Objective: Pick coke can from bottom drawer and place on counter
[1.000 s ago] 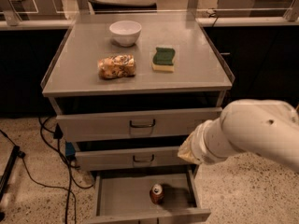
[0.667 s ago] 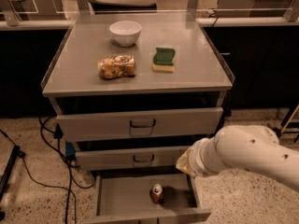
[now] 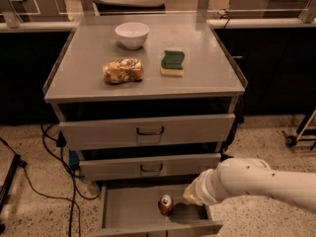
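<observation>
The coke can (image 3: 166, 205) stands upright on the floor of the open bottom drawer (image 3: 126, 210), right of its middle, silver lid up. My gripper (image 3: 192, 195) is at the end of the white arm that comes in from the right. It hangs low over the drawer's right side, just right of the can and slightly above it. Its wrapped end hides the tip. The counter (image 3: 202, 43) is the grey cabinet top above the two closed drawer fronts.
On the counter are a white bowl (image 3: 132, 34), a crumpled snack bag (image 3: 123, 70) and a green-and-yellow sponge (image 3: 173, 63). Black cables (image 3: 49, 167) trail on the floor at the left. A wheeled stand (image 3: 292, 139) is at the right.
My arm has dropped and pulled lower, from in front of the middle drawer down to the bottom drawer, so its end now sits beside the can. The can has not moved.
</observation>
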{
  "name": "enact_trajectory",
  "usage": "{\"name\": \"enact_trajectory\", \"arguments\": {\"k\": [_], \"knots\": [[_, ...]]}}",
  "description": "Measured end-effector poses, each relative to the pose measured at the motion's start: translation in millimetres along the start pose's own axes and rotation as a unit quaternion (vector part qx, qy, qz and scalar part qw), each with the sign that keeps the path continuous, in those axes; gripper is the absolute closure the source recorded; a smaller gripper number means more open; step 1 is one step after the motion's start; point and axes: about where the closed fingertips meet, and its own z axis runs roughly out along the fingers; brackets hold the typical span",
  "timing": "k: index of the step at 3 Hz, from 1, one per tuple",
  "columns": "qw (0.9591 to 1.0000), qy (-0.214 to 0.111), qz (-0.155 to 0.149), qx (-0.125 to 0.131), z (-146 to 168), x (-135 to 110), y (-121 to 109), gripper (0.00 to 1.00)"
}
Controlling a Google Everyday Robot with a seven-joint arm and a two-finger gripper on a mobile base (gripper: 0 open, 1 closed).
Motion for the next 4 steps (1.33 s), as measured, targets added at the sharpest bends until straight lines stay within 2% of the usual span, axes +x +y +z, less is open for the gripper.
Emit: {"name": "enact_trajectory", "arguments": {"k": [1,2,3,4], "knots": [[1.0,0.0,0.0,0.0,0,0,0,1.0],[1.0,0.006,-0.001,-0.002,29,21,1,1.0],[0.9999,0.009,0.003,-0.011,81,52,-1,1.0],[0.9997,-0.018,0.005,-0.016,132,70,-2,1.0]]}}
